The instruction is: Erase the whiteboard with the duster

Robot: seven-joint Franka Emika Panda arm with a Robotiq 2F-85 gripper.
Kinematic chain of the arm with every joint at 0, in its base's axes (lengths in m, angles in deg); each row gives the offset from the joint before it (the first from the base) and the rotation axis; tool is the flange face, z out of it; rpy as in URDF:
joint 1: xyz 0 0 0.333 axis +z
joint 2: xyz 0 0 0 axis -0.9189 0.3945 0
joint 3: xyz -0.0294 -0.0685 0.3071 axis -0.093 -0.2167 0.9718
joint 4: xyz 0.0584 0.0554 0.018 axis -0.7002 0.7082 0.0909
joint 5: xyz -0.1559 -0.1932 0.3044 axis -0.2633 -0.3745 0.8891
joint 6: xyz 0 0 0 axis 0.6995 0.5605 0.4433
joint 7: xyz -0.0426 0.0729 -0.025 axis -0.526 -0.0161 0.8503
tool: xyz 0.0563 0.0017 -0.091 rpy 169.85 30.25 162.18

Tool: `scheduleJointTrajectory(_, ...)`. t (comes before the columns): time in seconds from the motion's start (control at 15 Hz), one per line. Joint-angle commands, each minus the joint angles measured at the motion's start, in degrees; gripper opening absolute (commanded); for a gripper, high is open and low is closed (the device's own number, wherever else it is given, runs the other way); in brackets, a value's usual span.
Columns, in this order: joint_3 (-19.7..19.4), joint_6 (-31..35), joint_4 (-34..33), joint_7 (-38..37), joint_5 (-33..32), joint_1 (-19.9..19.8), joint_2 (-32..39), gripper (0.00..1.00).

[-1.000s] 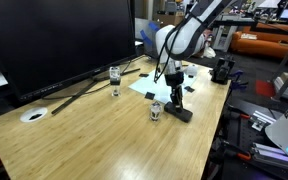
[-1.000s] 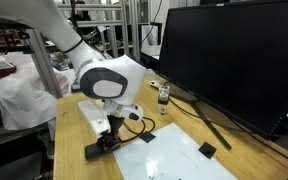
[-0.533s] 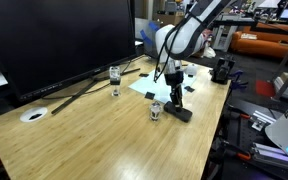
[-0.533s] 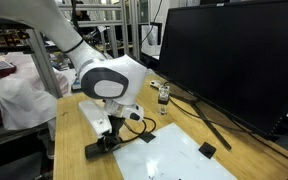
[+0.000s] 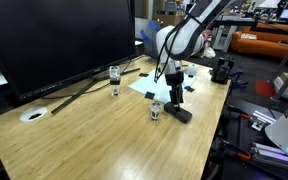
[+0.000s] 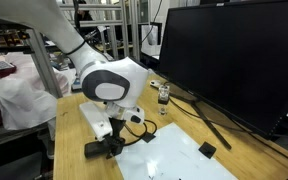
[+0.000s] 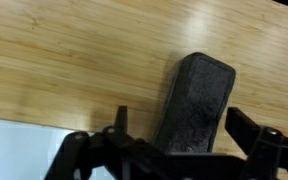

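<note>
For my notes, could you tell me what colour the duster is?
The duster is dark grey, nearly black; the wrist view shows it best.

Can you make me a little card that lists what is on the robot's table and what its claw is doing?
table: wooden table
duster: black block, lying on the wood next to the whiteboard
whiteboard: white sheet, flat on the table
gripper: open, one finger on each side of the duster
behind: big dark monitor
</note>
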Motion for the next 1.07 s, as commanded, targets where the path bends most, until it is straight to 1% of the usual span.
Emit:
scheduleJointTrajectory(0.0, 1.0, -0.4, -1.4, -0.8, 1.0, -0.7, 0.9, 1.00)
scheduleJointTrajectory(0.73, 1.6, -0.3, -3.2, -6.8, 0.0, 1.0, 4.2, 1.00)
scheduleJointTrajectory(0.8, 1.6, -0.3, -3.4, -7.3, -0.1, 1.1, 4.4, 0.75)
scheduleJointTrajectory(0.87, 1.6, -0.2, -3.5, -7.8, -0.1, 1.1, 4.5, 0.74)
scheduleJointTrajectory(1.0, 1.3, -0.4, -3.8, -9.6, -0.6, 1.5, 4.0, 0.60)
